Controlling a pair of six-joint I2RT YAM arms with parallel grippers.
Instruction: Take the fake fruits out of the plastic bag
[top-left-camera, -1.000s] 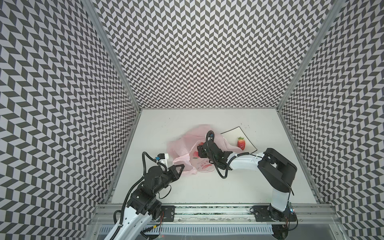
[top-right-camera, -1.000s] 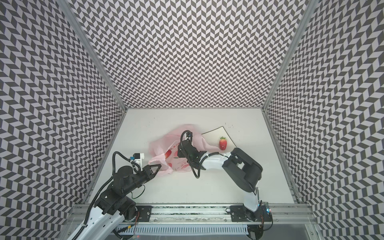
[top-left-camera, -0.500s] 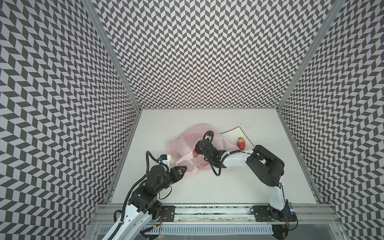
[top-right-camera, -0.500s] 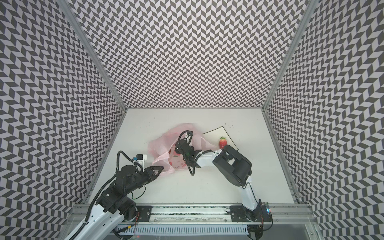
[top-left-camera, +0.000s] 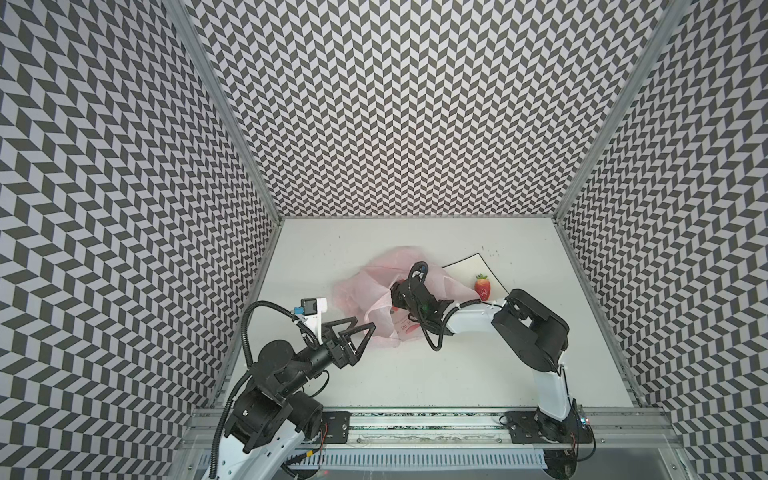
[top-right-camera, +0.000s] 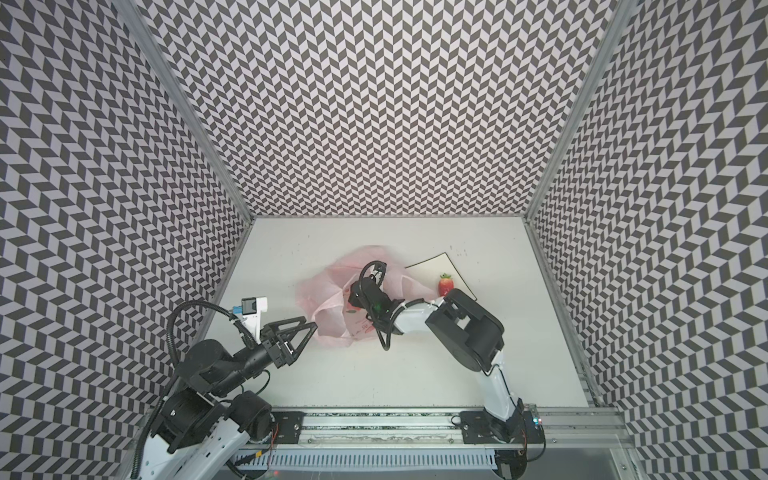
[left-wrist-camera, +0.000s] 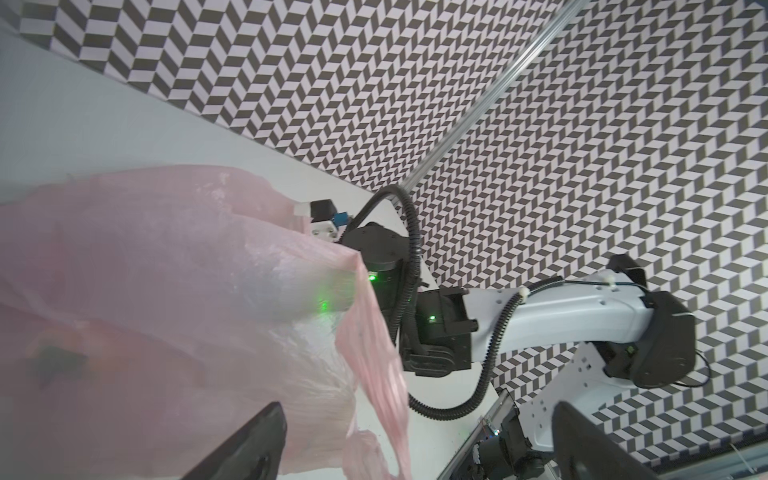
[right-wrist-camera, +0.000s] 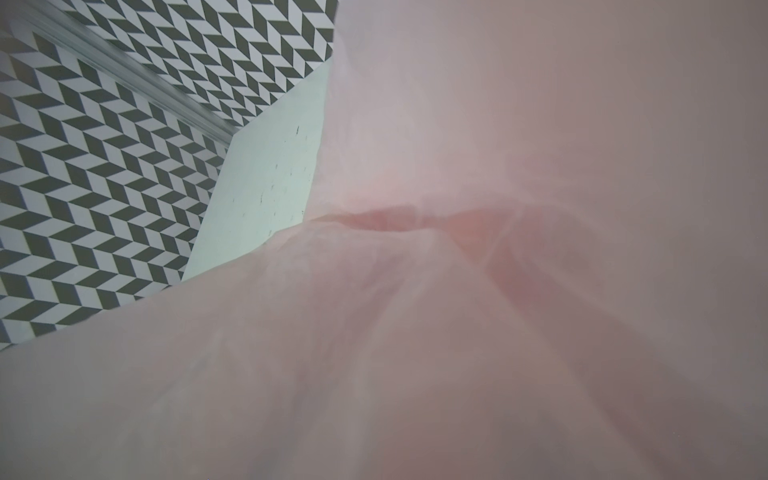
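Note:
The pale-pink plastic bag (top-left-camera: 374, 282) (top-right-camera: 328, 286) lies crumpled mid-table. My left gripper (top-left-camera: 365, 325) (top-right-camera: 309, 323) stands open at its near left edge. In the left wrist view a loose strip of the bag (left-wrist-camera: 374, 374) hangs between the spread fingers (left-wrist-camera: 257, 440). My right arm's wrist (top-left-camera: 417, 301) (top-right-camera: 374, 301) reaches into the bag's mouth, and its fingers are hidden by plastic. The right wrist view is almost filled by the bag (right-wrist-camera: 498, 166). One red strawberry (top-left-camera: 482, 286) (top-right-camera: 446, 285) lies on the white plate (top-left-camera: 465, 266). A blurred reddish shape (left-wrist-camera: 54, 349) shows through the plastic.
The black-rimmed plate (top-right-camera: 432, 266) sits just right of the bag, partly under it. Patterned walls close in the left, back and right of the table. The arms' mounting rail (top-left-camera: 415, 424) runs along the front edge.
My left gripper has gone from shut to wide open, releasing the bag's edge. The right arm has pushed leftward, deeper into the bag, with its elbow folding in.

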